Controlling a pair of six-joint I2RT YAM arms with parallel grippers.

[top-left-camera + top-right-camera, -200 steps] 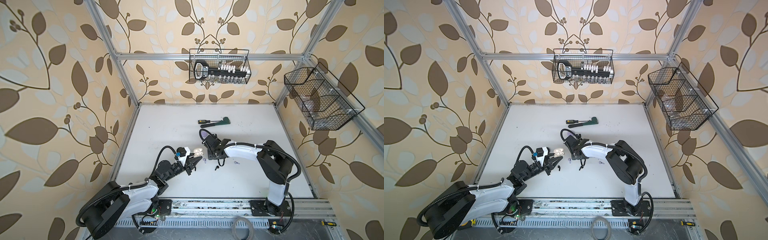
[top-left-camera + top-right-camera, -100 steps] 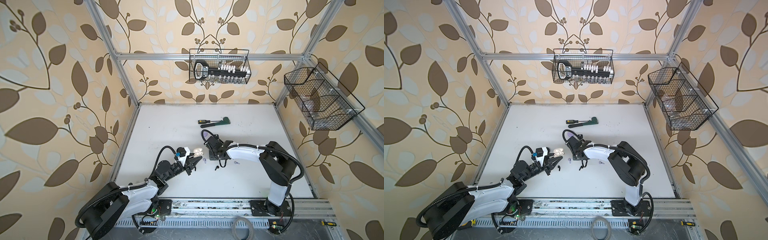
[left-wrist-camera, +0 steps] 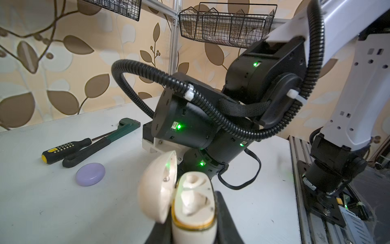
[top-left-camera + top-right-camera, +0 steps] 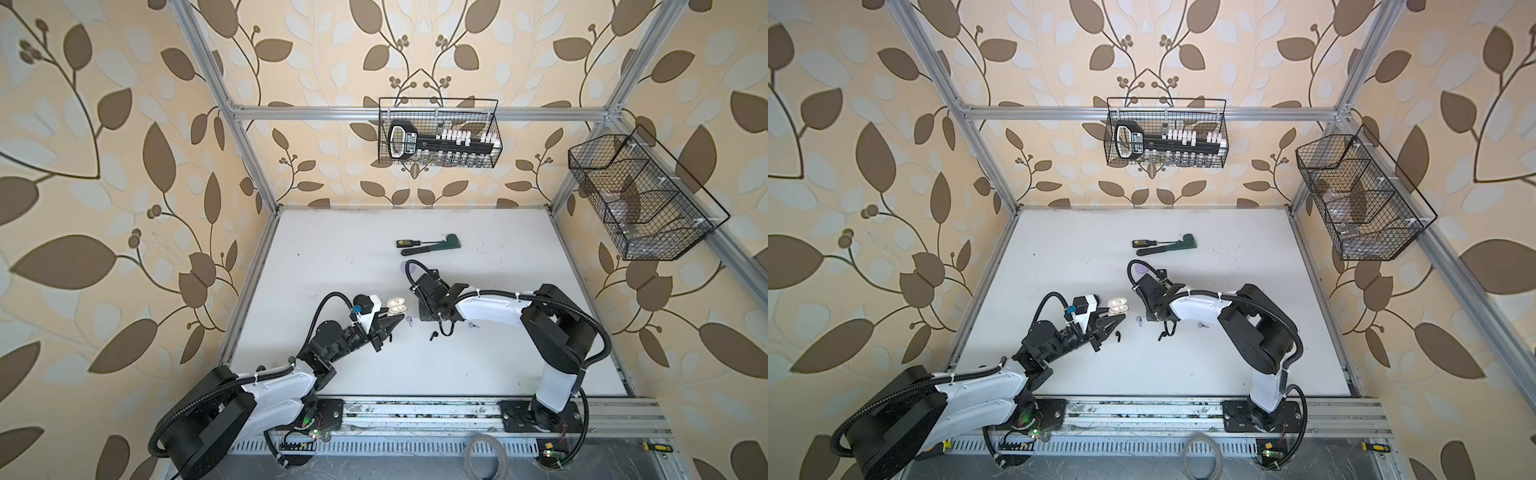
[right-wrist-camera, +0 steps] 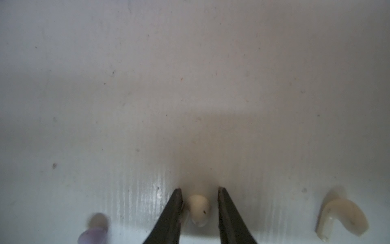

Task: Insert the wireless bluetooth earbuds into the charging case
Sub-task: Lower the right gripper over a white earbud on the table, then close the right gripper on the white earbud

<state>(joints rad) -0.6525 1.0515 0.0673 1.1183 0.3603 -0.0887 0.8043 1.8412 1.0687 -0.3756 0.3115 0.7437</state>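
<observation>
My left gripper [image 4: 395, 322] [image 4: 1118, 322] is shut on a cream charging case [image 3: 194, 207] [image 4: 397, 307], held upright with its lid swung open; whether anything sits in its sockets I cannot tell. My right gripper [image 5: 199, 190] is down at the table, its fingers either side of a white earbud [image 5: 199, 208], with a small gap still showing on one side. Beside it lie another white earbud [image 5: 341, 217] and a lavender earbud [image 5: 92, 232]. In both top views a lavender earbud [image 4: 409, 320] [image 4: 1138, 319] and a black earbud [image 4: 433, 336] [image 4: 1160, 336] lie on the table.
A shut lavender case [image 3: 90, 174] [image 4: 1142, 269] lies beyond the right wrist. A screwdriver [image 4: 409, 242] and a green wrench [image 4: 434, 246] lie further back. Wire baskets hang on the back wall [image 4: 438, 133] and the right wall [image 4: 640, 199].
The right arm's wrist has shifted slightly to the right. The left arm holds the case in the same place.
</observation>
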